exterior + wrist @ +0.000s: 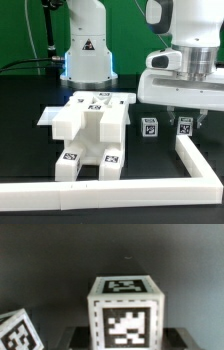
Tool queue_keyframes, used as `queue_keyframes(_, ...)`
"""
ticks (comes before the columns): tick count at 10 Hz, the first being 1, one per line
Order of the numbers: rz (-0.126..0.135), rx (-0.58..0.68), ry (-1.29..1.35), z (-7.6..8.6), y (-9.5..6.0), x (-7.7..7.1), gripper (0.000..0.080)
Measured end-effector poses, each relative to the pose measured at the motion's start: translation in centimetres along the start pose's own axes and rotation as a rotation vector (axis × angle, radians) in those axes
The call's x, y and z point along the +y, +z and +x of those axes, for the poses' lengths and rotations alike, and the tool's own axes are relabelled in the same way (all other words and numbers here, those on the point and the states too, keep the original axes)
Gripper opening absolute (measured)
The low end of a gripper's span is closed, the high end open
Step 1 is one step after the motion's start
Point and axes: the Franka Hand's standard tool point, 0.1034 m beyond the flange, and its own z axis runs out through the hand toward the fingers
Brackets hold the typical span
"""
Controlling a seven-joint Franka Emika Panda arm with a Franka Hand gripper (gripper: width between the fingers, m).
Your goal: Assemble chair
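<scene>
The partly built white chair (88, 135) stands on the black table left of centre, with tags on its top and front feet. Two loose small cubes stand to its right, one nearer the chair (150, 127) and one further right (184, 126). My gripper (184, 113) hangs straight over the right cube, open, one finger on each side of its top. In the wrist view this cube (124, 308) fills the middle, with the dark fingertips (78, 336) low on either side of it. The other cube (18, 333) shows at the edge.
The long white L-shaped border rail (130, 187) runs along the front and up the right side (200, 160), close to the cubes. My own white base (87, 55) stands behind the chair.
</scene>
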Motion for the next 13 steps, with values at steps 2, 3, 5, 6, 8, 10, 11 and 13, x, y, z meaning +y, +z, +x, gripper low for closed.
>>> queue_keyframes(2, 0.0, 0.0, 0.0, 0.0, 0.0, 0.0, 0.0282)
queue_keyframes(3, 0.0, 0.0, 0.0, 0.0, 0.0, 0.0, 0.0282)
queue_keyframes(5, 0.0, 0.0, 0.0, 0.0, 0.0, 0.0, 0.0282)
queue_keyframes(6, 0.0, 0.0, 0.0, 0.0, 0.0, 0.0, 0.0282)
queue_keyframes(8, -0.01, -0.034, 0.005, 0.3, -2.0, -0.1, 0.0282)
queue_keyframes(10, 0.026, -0.026, -0.049, 2.2, -6.9, 0.5, 0.0284)
queue_keyframes(11, 0.035, -0.046, -0.065, 2.8, -9.8, 1.6, 0.0284)
queue_keyframes(13, 0.058, -0.042, -0.083, 4.9, -13.8, 3.4, 0.0284)
